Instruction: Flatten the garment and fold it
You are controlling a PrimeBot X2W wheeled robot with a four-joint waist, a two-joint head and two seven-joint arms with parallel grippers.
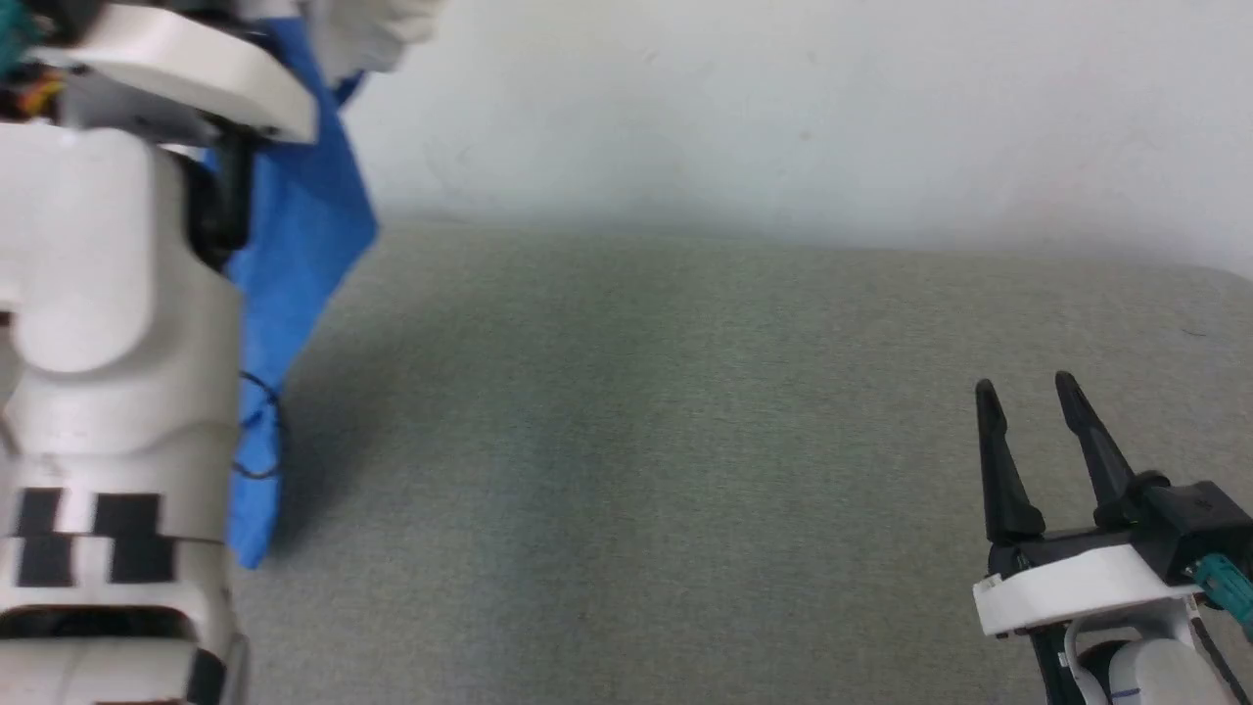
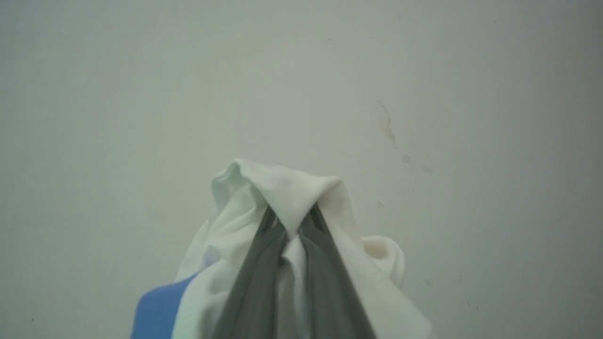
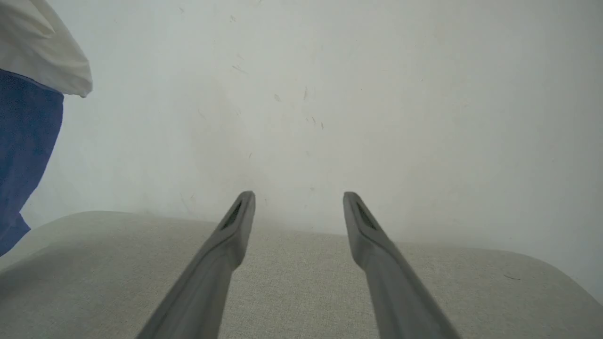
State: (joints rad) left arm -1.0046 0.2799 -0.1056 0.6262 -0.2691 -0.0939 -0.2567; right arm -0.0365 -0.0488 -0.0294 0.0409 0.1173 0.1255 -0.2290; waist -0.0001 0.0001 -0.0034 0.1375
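The garment [image 1: 299,245] hangs in the air at the far left of the head view, a blue sleeve dangling down beside my raised left arm, white cloth above it. In the left wrist view my left gripper [image 2: 292,221] is shut on a bunch of the garment's white cloth [image 2: 282,188], with blue fabric at the lower left. The garment [image 3: 28,94] also hangs at the left edge of the right wrist view. My right gripper [image 1: 1028,397] stands open and empty low at the right, above the grey surface; its fingers [image 3: 235,221] are spread wide.
A grey-green fabric-covered surface [image 1: 636,441] spreads before me, with its rounded far edge against a pale wall [image 1: 783,117]. My left forearm [image 1: 108,343] fills the left side of the head view.
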